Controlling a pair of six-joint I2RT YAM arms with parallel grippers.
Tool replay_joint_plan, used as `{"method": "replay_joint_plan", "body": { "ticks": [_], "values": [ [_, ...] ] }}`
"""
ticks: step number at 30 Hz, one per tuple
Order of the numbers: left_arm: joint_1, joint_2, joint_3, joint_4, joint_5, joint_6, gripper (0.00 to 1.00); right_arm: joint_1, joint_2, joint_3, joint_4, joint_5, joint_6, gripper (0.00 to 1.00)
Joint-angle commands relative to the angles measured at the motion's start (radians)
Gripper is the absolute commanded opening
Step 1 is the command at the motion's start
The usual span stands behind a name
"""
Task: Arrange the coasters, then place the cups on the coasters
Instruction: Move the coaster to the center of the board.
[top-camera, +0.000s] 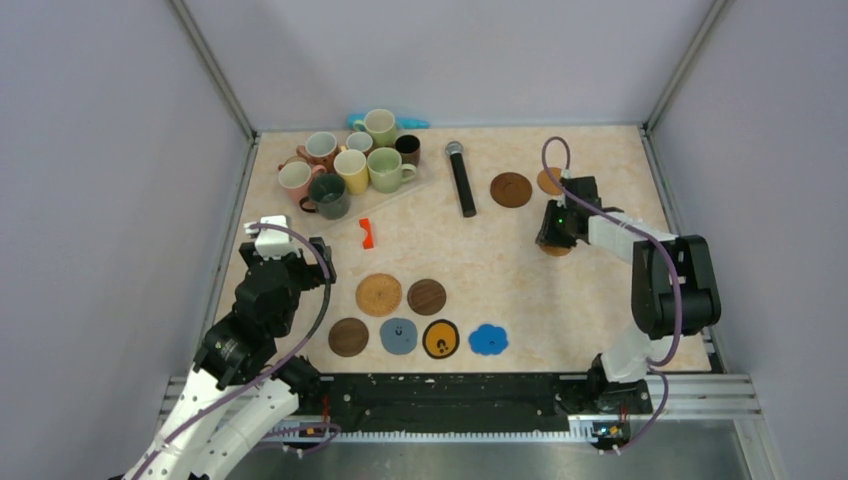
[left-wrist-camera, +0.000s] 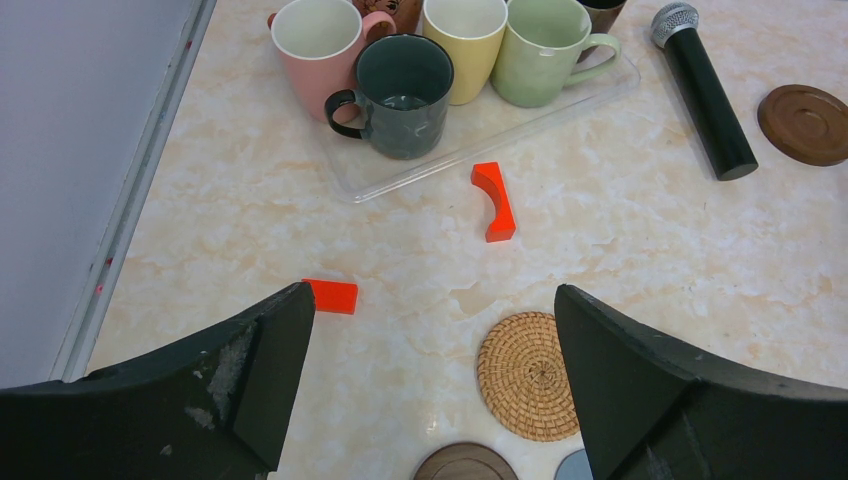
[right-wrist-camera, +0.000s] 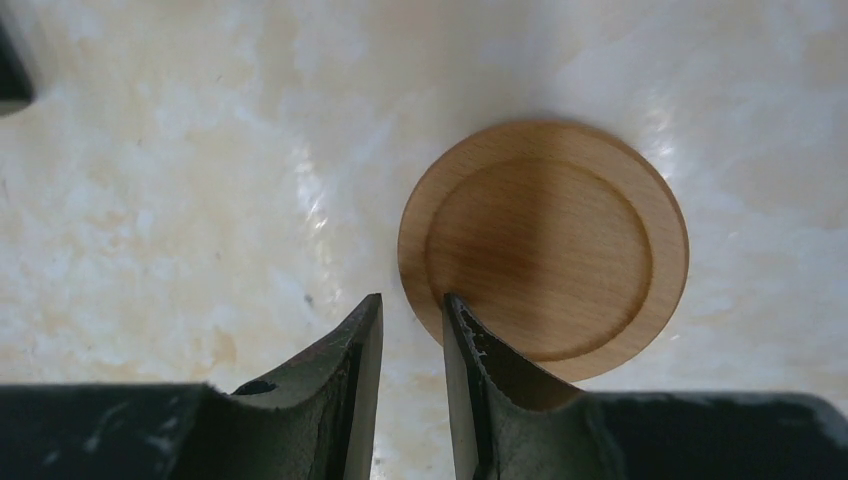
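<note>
Several coasters lie in two rows at the front: woven tan (top-camera: 379, 294), dark wood (top-camera: 426, 296), brown (top-camera: 348, 336), grey-blue (top-camera: 398, 335), black-and-yellow (top-camera: 440, 339), blue scalloped (top-camera: 488, 339). Two more sit at the back right (top-camera: 511, 189). The cups (top-camera: 345, 165) stand bunched on a clear tray (left-wrist-camera: 470, 140). My right gripper (right-wrist-camera: 413, 300) is open by a narrow gap. It straddles the near-left rim of a light wood coaster (right-wrist-camera: 560, 235) lying flat, with one finger (right-wrist-camera: 480, 380) over it. My left gripper (left-wrist-camera: 432, 300) is wide open and empty beside the woven coaster (left-wrist-camera: 527, 375).
A black microphone (top-camera: 461, 178) lies between the cups and the back coasters. A red-orange curved piece (left-wrist-camera: 494, 200) and a small orange block (left-wrist-camera: 332, 296) lie in front of the tray. A blue object (top-camera: 410, 123) sits behind the cups. Walls close in left, right and back.
</note>
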Motion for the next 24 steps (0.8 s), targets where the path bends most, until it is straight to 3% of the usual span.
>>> {"method": "replay_joint_plan", "body": {
  "ticks": [1, 12, 24],
  "values": [
    [-0.003, 0.0, -0.005, 0.045, -0.001, 0.009, 0.95, 0.084, -0.044, -0.089, -0.056, -0.059, 0.047, 0.29],
    [-0.002, 0.008, -0.003, 0.044, 0.002, 0.009, 0.95, 0.336, -0.149, -0.166, -0.014, -0.072, 0.133, 0.29],
    [-0.002, 0.01, -0.002, 0.045, -0.002, 0.011, 0.95, 0.54, -0.151, -0.196, 0.039, -0.068, 0.219, 0.29]
  ]
}}
